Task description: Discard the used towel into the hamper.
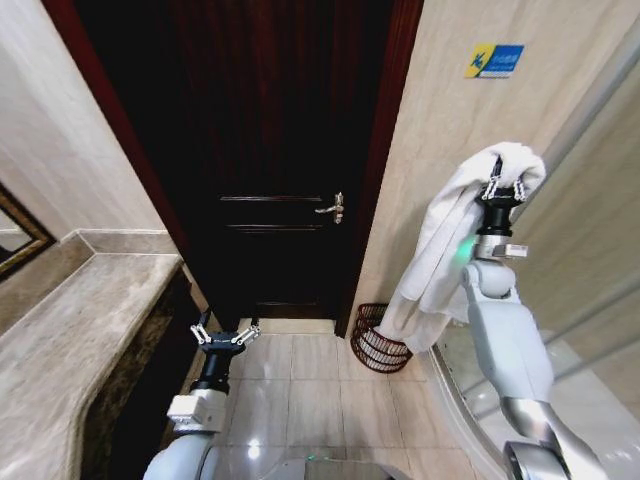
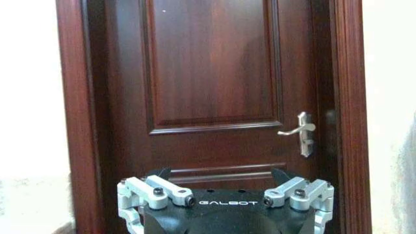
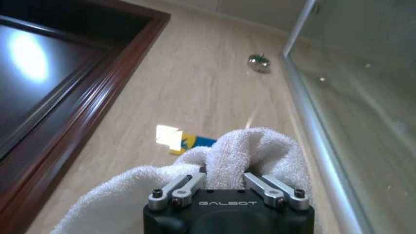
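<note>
One towel (image 1: 440, 240): white terry cloth, soft and looped, bunched at the top and hanging in long folds. It is held high against the beige wall by the right gripper (image 1: 503, 189), jaws closed on its upper bunch; the lower end hangs down in front of the hamper's rim.

One hamper (image 1: 375, 345): round, dark reddish-brown open weave, standing on the floor (image 1: 300, 390) in the corner between the door frame and the wall, below the towel.

One left gripper (image 1: 224, 336): jaws spread wide, holding nothing, well above the floor facing the door.

One door (image 1: 270, 150): dark panelled wood, shut, with one metal lever handle (image 1: 333, 208).

One worktop (image 1: 70, 340): polished stone, along the robot's left.

Floor: pale glossy tiles.
</note>
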{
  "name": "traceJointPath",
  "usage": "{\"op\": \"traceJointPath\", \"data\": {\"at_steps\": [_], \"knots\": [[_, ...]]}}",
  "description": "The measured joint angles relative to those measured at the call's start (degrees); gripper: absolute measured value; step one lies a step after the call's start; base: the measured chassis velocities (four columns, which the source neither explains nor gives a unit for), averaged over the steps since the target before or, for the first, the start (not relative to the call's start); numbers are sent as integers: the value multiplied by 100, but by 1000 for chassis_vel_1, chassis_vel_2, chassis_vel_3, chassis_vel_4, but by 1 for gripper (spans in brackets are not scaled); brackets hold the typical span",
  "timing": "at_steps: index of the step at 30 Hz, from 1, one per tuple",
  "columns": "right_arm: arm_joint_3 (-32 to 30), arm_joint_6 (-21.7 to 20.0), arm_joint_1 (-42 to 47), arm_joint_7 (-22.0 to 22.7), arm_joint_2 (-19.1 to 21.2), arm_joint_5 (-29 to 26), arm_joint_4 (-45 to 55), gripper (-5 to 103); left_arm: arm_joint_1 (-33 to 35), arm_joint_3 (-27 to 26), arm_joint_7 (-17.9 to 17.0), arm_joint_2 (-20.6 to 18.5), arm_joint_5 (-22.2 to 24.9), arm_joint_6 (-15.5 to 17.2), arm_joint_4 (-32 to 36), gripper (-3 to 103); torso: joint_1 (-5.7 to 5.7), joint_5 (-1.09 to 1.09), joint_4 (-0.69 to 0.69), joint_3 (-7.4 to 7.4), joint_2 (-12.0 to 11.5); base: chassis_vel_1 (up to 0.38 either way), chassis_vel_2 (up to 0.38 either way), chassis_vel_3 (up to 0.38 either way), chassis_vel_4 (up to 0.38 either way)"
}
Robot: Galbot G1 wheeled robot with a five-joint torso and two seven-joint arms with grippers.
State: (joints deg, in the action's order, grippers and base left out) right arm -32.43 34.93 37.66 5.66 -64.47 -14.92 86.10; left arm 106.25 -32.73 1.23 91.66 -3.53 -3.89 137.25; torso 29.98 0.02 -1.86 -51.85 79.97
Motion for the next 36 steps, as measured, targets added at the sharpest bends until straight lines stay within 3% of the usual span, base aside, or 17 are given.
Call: {"op": "traceJointPath", "data": {"at_steps": [24,36], "knots": [[-212,30,765,-105,-56,-45,329,12,1,0,0,0,0,0,0,100,-6,-2,-1,2,3,-16,26,27,-24],[-352,408,1524,-483,-174,-241,333,12,1,0,0,-1,0,0,0,100,-8,-2,0,3,2,-32,42,35,-40]]}}
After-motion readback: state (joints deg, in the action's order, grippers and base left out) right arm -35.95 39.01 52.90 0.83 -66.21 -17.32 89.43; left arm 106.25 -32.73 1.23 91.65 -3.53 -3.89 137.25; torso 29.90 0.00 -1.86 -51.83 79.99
